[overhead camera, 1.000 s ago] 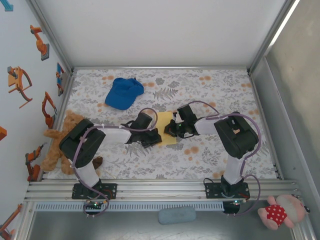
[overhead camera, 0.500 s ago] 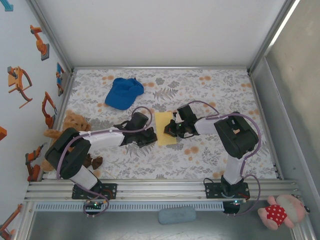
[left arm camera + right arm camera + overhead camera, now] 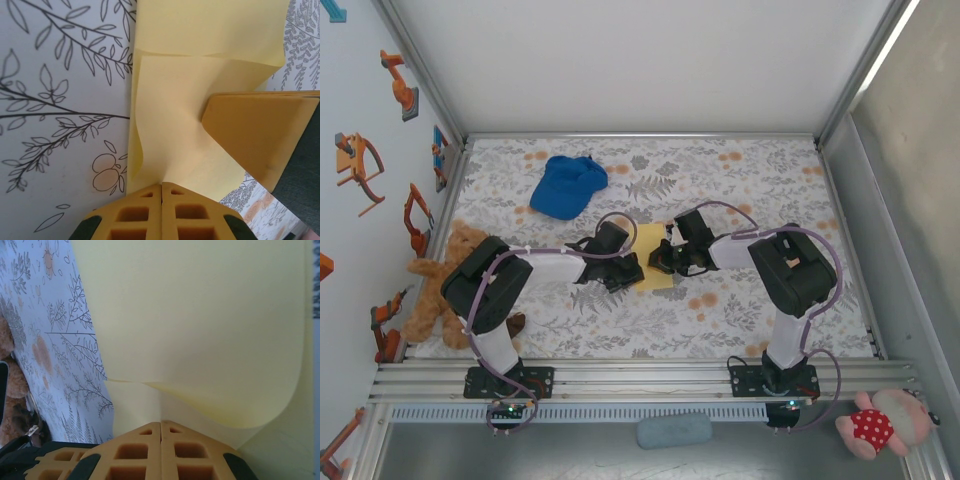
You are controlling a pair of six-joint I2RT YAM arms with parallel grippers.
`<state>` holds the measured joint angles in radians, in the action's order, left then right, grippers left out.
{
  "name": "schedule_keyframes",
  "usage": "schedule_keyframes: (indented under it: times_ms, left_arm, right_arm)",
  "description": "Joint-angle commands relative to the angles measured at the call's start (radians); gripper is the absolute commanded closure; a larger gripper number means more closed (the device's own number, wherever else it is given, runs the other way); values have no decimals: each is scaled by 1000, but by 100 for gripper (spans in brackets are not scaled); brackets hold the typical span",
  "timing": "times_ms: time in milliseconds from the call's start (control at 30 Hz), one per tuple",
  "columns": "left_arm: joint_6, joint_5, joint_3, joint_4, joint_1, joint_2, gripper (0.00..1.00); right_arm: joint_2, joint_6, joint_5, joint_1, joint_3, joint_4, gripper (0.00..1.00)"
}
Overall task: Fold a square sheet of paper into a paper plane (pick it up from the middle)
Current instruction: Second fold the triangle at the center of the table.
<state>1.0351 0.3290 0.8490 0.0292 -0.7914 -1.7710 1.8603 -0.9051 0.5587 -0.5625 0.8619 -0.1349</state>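
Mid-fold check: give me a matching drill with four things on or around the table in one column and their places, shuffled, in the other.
Things:
1 yellow paper sheet
2 blue cap
3 teddy bear
4 pink plush toy

Places:
A far side of the table, left of centre
B off the table, past its near right corner
C table centre
D left edge, near half

Pairs: 1-C, 2-A, 3-D, 4-B

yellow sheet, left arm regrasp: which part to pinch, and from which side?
Likely the left edge, coming in low from the left arm's side. Beside that spot the top layer of the yellow sheet buckles up off the table, leaving room for a finger underneath. The left gripper is shut on that edge; the right gripper is shut at the middle of the sheet.
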Motion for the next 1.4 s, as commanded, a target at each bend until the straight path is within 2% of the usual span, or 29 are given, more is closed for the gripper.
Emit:
schedule_keyframes:
  times_ms: [0,167,367,933,1167,1367]
  left_arm:
    - [6,-24,-10,-94,1,-4,97]
    - [14,-21,-14,-123,3,-24,99]
    - [4,-16,-8,-125,4,-24,100]
    - [-3,-12,-4,-131,2,-31,100]
    - [-1,-15,-5,-136,3,-28,100]
    - [7,-27,-12,-178,3,-18,100]
  right_arm:
    - [27,33,-100,4,-13,138,100]
    - [-64,129,-33,9,74,186,100]
    - [-185,252,-82,7,115,336,100]
    - [-38,204,-23,-62,94,220,100]
    - [7,249,7,-58,97,224,100]
    - [25,286,-18,-7,98,245,100]
